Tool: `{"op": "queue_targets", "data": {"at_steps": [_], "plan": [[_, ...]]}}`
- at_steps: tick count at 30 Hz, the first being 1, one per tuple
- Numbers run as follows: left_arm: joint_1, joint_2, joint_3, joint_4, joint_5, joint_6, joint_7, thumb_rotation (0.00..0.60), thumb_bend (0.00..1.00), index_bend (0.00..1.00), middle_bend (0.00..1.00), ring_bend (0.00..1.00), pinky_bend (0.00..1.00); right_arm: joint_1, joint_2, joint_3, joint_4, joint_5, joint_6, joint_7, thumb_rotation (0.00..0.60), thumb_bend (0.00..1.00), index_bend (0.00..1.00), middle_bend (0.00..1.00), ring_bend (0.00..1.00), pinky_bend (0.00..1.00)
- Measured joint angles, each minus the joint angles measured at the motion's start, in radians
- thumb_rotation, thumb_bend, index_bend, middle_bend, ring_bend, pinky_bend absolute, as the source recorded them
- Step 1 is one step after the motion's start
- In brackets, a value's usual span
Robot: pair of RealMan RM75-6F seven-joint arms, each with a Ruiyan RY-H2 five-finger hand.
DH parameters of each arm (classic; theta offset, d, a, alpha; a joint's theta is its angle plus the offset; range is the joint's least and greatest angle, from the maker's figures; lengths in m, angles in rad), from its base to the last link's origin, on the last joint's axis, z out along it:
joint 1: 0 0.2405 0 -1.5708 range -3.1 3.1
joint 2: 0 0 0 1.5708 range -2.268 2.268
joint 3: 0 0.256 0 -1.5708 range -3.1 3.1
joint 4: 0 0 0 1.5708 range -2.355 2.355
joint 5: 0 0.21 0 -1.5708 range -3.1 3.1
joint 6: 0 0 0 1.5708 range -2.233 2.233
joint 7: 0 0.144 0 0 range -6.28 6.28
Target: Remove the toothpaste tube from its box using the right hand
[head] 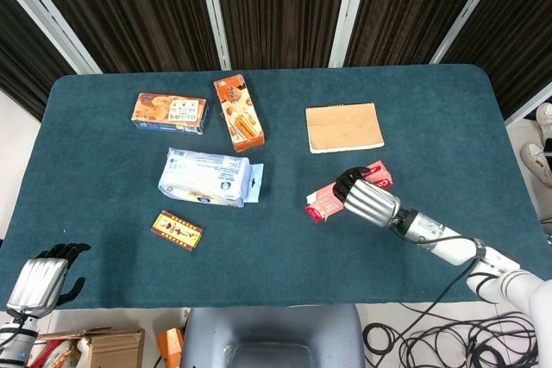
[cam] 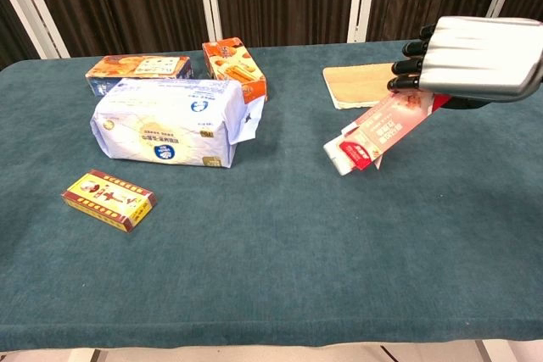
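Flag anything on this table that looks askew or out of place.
The toothpaste box is tilted, open end down, gripped by the right hand, with a white tube end poking out of the opening. The tissue pack has a loose flap sticking out.

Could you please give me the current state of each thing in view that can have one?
toothpaste box: lifted, tilted, open end down, white tube end peeking out
right robot hand: grips the box
left robot hand: over the table edge, holds nothing
tissue pack: lying flat, flap sticking out
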State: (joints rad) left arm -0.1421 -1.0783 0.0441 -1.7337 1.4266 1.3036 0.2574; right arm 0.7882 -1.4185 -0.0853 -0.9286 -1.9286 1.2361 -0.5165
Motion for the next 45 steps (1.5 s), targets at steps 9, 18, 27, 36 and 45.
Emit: {"op": "queue_targets", "data": {"at_steps": [9,18,27,36,45], "plan": [[0.001,0.002,0.000,-0.002,-0.003,-0.001,-0.003,0.600,0.36,0.30,0.33,0.27,0.43,0.024,0.022,0.020,-0.044,-0.007,-0.014,-0.055,0.600,0.26,0.34,0.38,0.34,0.57],[0.003,0.006,0.000,-0.005,-0.001,0.004,-0.007,0.600,0.36,0.31,0.33,0.27,0.42,0.015,0.097,0.035,-0.148,0.024,-0.028,-0.067,0.600,0.26,0.33,0.38,0.34,0.57],[0.001,0.003,0.002,-0.007,-0.003,-0.003,0.004,0.600,0.36,0.30,0.33,0.27,0.42,-0.025,0.219,0.061,-0.279,0.090,-0.010,-0.013,0.600,0.26,0.32,0.38,0.34,0.57],[-0.003,0.000,0.003,-0.009,-0.003,-0.011,0.013,0.600,0.36,0.31,0.33,0.27,0.42,-0.079,0.251,0.088,-0.351,0.207,-0.028,0.095,0.600,0.26,0.30,0.38,0.34,0.59],[-0.005,0.000,0.001,-0.007,-0.010,-0.013,0.010,0.600,0.36,0.30,0.33,0.27,0.43,-0.119,0.099,0.096,-0.299,0.365,-0.146,0.405,0.600,0.26,0.29,0.38,0.34,0.59]]}}
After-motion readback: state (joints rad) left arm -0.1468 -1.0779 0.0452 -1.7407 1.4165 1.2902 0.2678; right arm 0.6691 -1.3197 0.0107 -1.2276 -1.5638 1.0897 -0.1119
